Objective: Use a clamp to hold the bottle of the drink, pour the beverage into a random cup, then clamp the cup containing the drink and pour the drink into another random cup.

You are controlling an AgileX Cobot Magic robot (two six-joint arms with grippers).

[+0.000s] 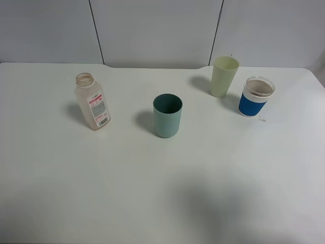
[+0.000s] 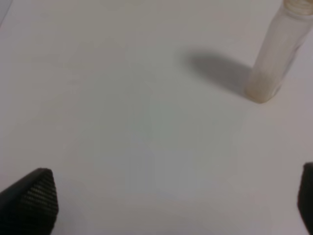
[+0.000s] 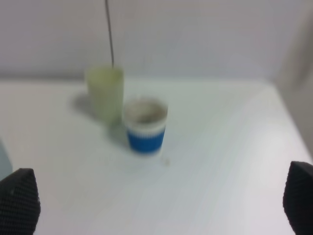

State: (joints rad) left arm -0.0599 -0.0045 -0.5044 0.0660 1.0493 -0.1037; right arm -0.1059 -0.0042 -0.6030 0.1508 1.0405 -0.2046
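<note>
bottle (image 1: 92, 101) label with barcode, print too small to read

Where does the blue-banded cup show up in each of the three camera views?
Exterior high: blue-banded cup at upper right, just right of the pale green cup.
Left wrist: not in view; only the bottle shows.
Right wrist: blue-banded cup near centre.
Shared landmark: the pale green cup standing close beside it.
</note>
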